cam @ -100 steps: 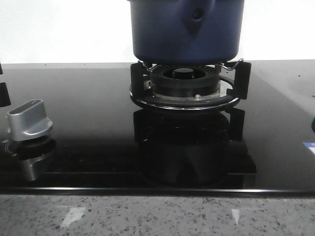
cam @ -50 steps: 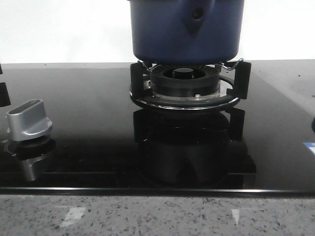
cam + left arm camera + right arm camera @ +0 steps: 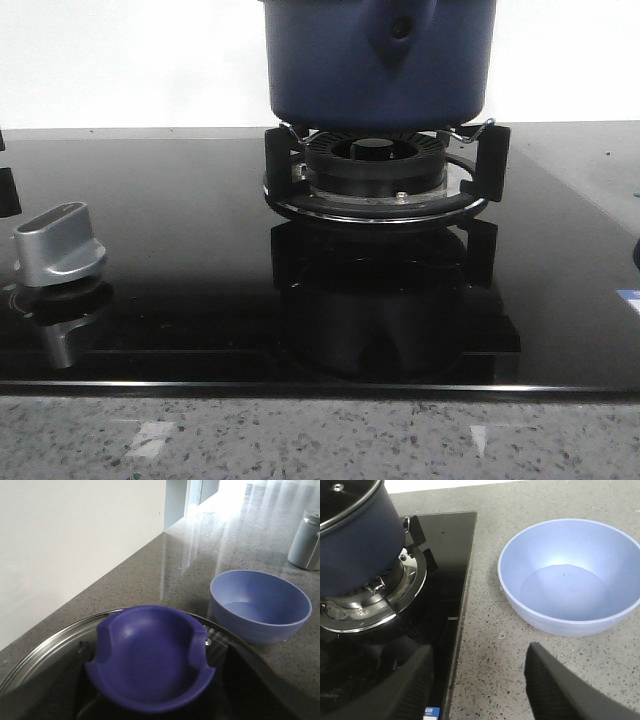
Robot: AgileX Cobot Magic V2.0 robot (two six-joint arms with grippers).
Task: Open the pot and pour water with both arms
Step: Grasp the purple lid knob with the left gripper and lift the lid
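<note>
The dark blue pot (image 3: 378, 60) stands on the black burner grate (image 3: 375, 185); the front view cuts off its top. In the right wrist view the pot (image 3: 355, 540) carries its steel-rimmed glass lid. The left wrist view looks down on that lid (image 3: 45, 652) and its blue knob (image 3: 150, 665). My left gripper (image 3: 156, 649) is open, a dark finger on each side of the knob; contact is unclear. My right gripper (image 3: 480, 652) hangs open over the speckled counter, between the stove's edge and a light blue bowl (image 3: 570, 575).
The bowl (image 3: 257, 605) sits on the counter just right of the black glass stove top (image 3: 180, 260). A silver stove dial (image 3: 60, 245) is at front left. A grey container (image 3: 307, 540) stands beyond the bowl. A white wall (image 3: 75, 540) runs behind the stove.
</note>
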